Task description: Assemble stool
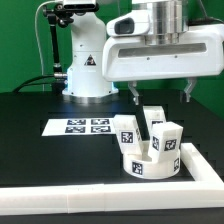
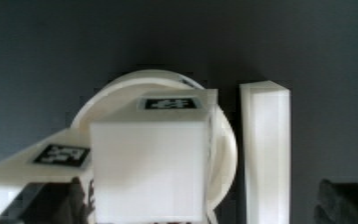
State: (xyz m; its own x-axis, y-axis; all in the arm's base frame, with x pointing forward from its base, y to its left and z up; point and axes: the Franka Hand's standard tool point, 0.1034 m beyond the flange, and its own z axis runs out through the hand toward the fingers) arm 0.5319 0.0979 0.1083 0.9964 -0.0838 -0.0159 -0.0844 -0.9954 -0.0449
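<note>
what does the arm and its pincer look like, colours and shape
The arm is glossy white with rounded, bulbous joints and a dark triangular marking on its base. Black cables run out from its base. The wrist ends in a wide, boxy white block, from which the pincer extends as two thin light grey fingers. The wrist view shows dark fingertips.

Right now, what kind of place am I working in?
Likely a robotics lab bench: a black table with a fixed marker board, a white border wall, and tagged stool parts under the open claw.
</note>
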